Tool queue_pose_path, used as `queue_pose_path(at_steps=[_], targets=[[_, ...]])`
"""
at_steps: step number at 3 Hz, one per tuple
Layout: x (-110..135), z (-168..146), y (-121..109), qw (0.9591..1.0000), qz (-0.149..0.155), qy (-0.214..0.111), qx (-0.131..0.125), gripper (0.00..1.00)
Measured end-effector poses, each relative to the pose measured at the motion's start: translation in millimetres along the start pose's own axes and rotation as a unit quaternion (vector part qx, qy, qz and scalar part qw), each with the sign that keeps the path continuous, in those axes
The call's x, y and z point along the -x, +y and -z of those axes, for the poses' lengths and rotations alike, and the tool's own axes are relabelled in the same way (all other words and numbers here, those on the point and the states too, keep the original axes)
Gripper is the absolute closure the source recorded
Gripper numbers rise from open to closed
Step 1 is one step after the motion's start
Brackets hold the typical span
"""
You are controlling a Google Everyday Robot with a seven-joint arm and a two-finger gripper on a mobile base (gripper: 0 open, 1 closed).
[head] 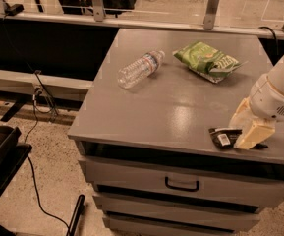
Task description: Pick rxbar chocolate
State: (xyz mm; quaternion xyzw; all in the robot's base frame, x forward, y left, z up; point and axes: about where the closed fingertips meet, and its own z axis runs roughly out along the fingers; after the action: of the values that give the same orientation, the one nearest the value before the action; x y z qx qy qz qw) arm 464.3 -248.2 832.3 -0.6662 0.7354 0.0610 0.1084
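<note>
The rxbar chocolate [223, 137] is a small flat black wrapper with a white barcode patch. It lies on the grey cabinet top [181, 107] near the front right edge. My gripper [246, 126] has come down from the right onto the bar's right half. Its cream fingers [253, 133] stand one behind the bar and one in front of it, with a narrow gap between them. The front finger hides the middle of the bar. The bar rests flat on the top.
A green crinkled chip bag [208, 60] lies at the back right. A clear plastic water bottle [140, 69] lies on its side at the back left. A drawer handle [182, 185] is below the front edge. Cables [38, 102] run on the floor to the left.
</note>
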Motion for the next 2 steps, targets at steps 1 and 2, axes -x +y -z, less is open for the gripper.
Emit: queue_pose_path(at_steps=[1,2], targets=[[-5,18,-9,0.9996,-0.010,-0.023,-0.010,1.00],[-5,55,-33,0.9971,-0.023,-0.061,-0.040,1.00]])
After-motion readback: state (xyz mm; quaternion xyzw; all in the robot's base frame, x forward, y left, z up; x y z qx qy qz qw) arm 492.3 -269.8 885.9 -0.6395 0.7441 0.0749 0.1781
